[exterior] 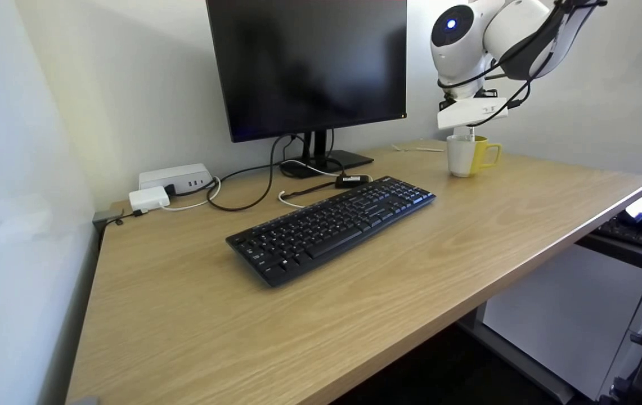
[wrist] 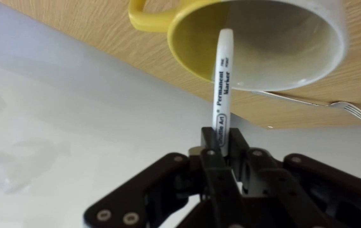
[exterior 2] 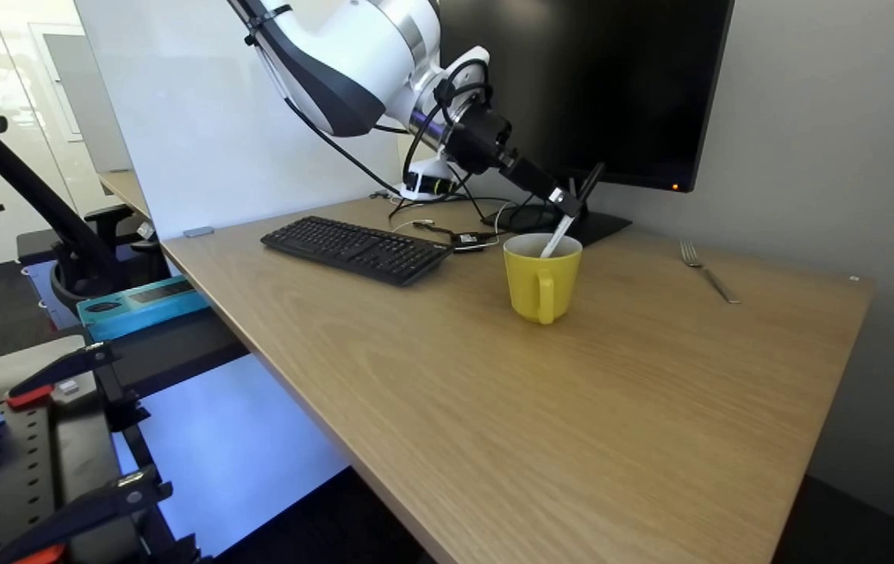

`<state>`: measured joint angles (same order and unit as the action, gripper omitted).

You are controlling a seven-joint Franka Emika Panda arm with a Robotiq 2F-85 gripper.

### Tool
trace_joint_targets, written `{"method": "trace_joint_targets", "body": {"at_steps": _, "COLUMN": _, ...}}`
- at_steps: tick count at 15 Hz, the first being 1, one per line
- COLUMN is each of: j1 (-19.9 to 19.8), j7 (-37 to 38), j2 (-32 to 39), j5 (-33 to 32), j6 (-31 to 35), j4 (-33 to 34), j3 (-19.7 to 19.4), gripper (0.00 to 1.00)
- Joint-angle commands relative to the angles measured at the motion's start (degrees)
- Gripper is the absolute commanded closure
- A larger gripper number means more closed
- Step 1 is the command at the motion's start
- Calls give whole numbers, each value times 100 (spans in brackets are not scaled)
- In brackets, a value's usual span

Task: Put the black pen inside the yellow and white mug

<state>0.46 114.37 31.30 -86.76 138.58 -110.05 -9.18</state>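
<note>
1. Black pen (wrist: 223, 88): in the wrist view its white, lettered barrel slants across the rim and over the mouth of the yellow and white mug (wrist: 272, 53); its pale end shows against the mug's inner wall.
2. In this view the claw (wrist: 221, 139) pinches the barrel, one finger pressing from each side.
3. In an exterior view the pen's black end (exterior 2: 591, 182) sticks up past the claw, and the white part slopes down to the line of the near rim, so how deep the tip sits is hidden. The mug stands upright on the worktop (exterior 2: 611, 407).
4. From this I judge the step in hand to be the insertion: grasp and carry look done, letting go does not.
5. In an exterior view a white block (exterior: 472, 112) hides the claw; only a short pale strip of pen shows between block and mug.
6. The next move, I think, calls for spreading the fingers to let the pen drop into the mug.
</note>
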Motion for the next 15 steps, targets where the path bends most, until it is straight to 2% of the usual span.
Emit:
{"method": "trace_joint_targets", "body": {"at_steps": 1, "j1": -165, "j7": 117, "j2": 4, "j5": -185, "j6": -139, "j4": -9, "j3": 206, "gripper": 96}}
{"method": "trace_joint_targets", "body": {"at_steps": 7, "j1": -193, "j7": 45, "j2": 15, "j5": -152, "j6": -132, "j4": -5, "j3": 264, "gripper": 96}}
{"method": "trace_joint_targets", "body": {"at_steps": 8, "j1": -201, "j7": 21, "j2": 9, "j5": -126, "j6": -131, "j4": -13, "j3": 273, "gripper": 61}}
{"method": "trace_joint_targets", "body": {"at_steps": 10, "j1": -181, "j7": 15, "j2": -20, "j5": -102, "j6": -172, "j4": -52, "j3": 298, "gripper": 55}}
{"method": "trace_joint_targets", "body": {"at_steps": 15, "j1": -157, "j7": -49, "j2": -67, "j5": -33, "j6": -238, "j4": -86, "j3": 399, "gripper": 18}}
